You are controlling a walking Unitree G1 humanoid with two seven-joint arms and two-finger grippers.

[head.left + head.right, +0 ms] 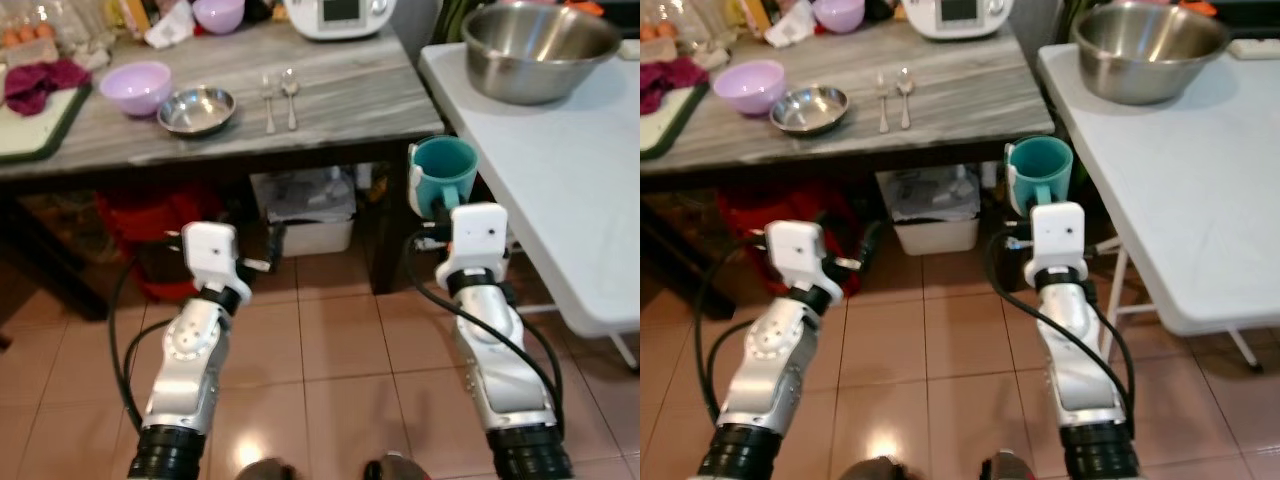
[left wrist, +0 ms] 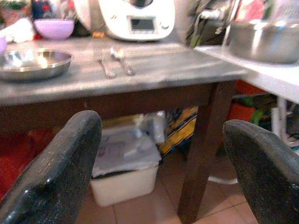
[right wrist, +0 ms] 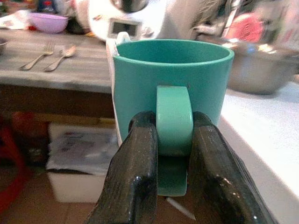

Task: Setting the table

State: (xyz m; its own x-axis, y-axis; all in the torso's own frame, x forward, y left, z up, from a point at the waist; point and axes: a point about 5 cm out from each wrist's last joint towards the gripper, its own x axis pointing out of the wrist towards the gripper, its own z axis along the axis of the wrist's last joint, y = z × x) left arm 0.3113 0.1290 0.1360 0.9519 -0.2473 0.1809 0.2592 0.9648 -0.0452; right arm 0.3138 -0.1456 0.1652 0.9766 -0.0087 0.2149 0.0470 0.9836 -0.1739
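Wooden table [image 1: 340, 110] ahead carries a steel dish [image 1: 197, 109], fork [image 1: 268, 101] and spoon [image 1: 290, 96]. My right gripper [image 3: 173, 140] clamps the teal mug [image 3: 173, 88] by its handle, upright, off the table's corner. My left gripper [image 2: 163, 158] hangs open, low.

Teal ceramic mug [image 3: 173, 88]; shiny metal bowl [image 1: 197, 109], fork [image 1: 267, 100] and spoon [image 1: 290, 95] on grey wood-grain table [image 1: 340, 110] — glossy floor tiles [image 1: 330, 350].
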